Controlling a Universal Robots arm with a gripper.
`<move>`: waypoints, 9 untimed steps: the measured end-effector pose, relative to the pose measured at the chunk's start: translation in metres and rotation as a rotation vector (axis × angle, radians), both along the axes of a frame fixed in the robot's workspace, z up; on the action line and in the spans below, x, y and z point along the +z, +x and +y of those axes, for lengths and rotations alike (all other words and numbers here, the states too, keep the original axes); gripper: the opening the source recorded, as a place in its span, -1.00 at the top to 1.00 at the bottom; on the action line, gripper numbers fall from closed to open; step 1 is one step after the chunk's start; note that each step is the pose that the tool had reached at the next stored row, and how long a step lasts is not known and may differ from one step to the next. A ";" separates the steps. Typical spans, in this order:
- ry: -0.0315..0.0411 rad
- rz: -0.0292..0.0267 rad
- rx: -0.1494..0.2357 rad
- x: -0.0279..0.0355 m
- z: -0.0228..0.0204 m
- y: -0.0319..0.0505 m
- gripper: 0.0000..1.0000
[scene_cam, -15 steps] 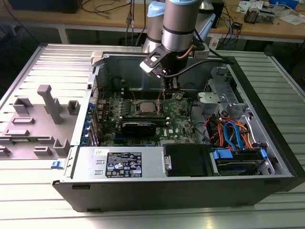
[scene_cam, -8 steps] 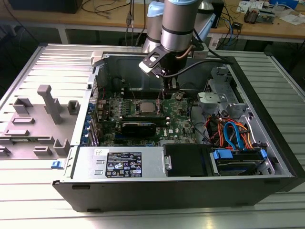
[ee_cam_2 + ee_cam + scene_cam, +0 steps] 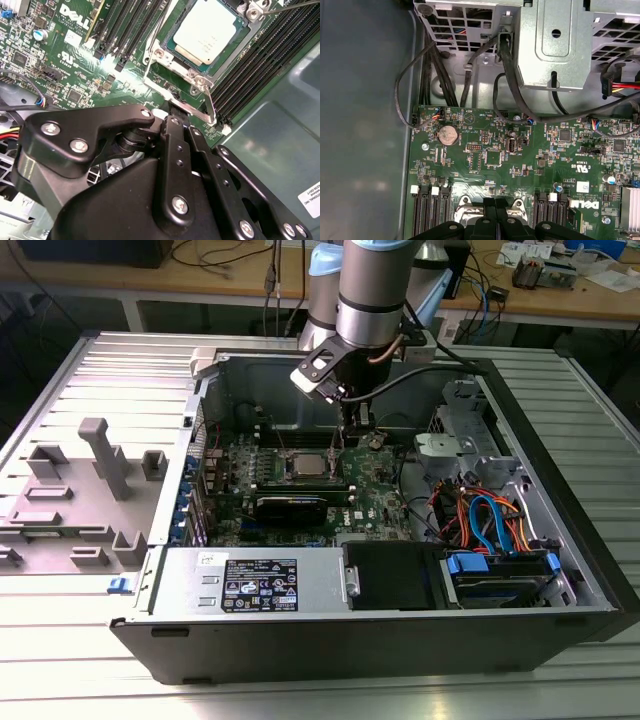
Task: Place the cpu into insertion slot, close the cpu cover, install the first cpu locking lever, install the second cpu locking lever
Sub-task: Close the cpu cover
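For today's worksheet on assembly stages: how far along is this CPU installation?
Done: the cpu sits seated, with the cpu cover standing open beside it. In hand: the gripper is at the raised cpu cover. Left: latching looks unfinished; a lever rod appears raised.

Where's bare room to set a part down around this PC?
Ribbed table on the exterior view's right of the case and in front of it. Inside, bare panel beside the memory slots. Crowded: socket by the gripper, cables.

The grey arm [image 3: 372, 280] reaches straight down. Its black gripper [image 3: 352, 428] points down, with both fingers [image 3: 172, 150] pressed close together.
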State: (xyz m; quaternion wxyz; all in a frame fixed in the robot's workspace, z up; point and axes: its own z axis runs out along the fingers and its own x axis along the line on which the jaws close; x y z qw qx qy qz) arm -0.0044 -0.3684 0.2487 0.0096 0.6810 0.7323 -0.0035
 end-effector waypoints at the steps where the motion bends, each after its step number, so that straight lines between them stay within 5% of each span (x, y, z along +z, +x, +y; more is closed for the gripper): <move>1: 0.0000 0.0000 0.000 0.0000 0.0000 -0.0006 0.79; 9: -0.0001 0.0000 0.000 -0.0001 0.0000 -0.0024 0.79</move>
